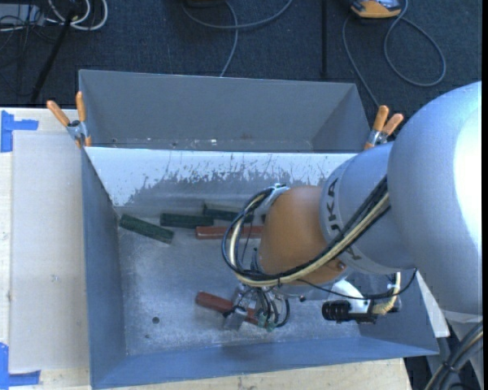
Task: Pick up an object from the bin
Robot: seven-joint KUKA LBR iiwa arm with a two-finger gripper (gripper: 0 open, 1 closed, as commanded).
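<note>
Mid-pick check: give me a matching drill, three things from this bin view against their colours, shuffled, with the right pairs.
Things:
1. leftmost bar
2. front bar, just left of the gripper
3. wrist cover on the arm

Colours:
A. orange
B. dark green
C. red-brown

Pairs: 1-B, 2-C, 3-A.

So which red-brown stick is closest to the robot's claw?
The front red-brown stick, beside the gripper; the other red-brown stick lies farther back.
</note>
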